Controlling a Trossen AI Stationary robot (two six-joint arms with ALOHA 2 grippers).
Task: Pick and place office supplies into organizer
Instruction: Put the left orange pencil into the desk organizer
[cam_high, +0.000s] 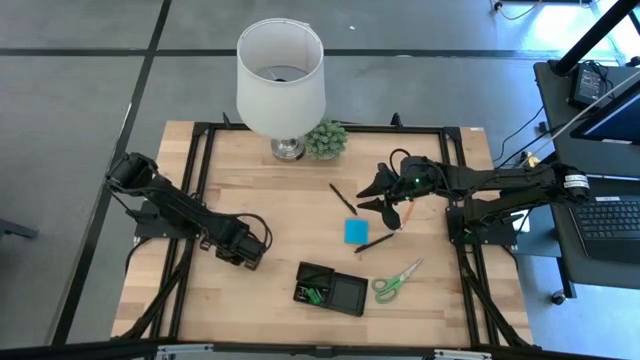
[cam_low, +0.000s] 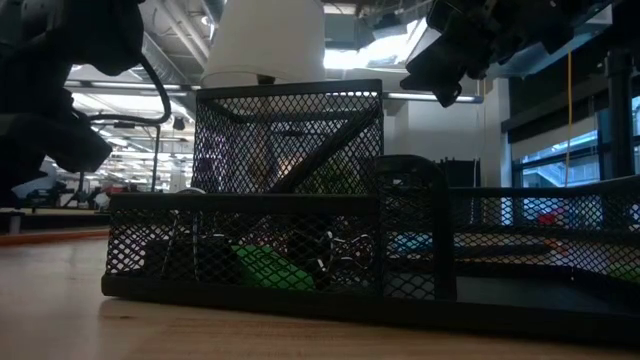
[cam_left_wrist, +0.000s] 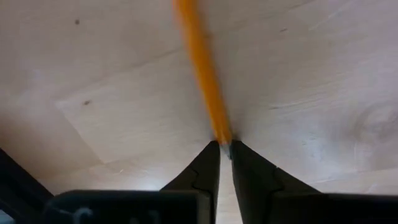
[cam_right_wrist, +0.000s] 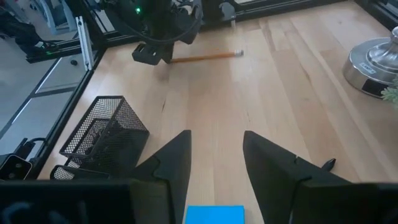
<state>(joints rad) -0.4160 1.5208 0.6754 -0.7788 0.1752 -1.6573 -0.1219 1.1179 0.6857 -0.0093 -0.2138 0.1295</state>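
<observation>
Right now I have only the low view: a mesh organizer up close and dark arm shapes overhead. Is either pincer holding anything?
Observer: Yes. The left wrist view shows the left pincer closed on the end of an orange pencil.
Operator: Is the pencil off the table?
Observer: It seems not. In the right wrist view it lies flat on the wood, well apart from the organizer.
Operator: And the right pincer?
Observer: The right pincer is open and empty, poised close to the blue sticky-note pad, which lies on the table outside the organizer.
</observation>
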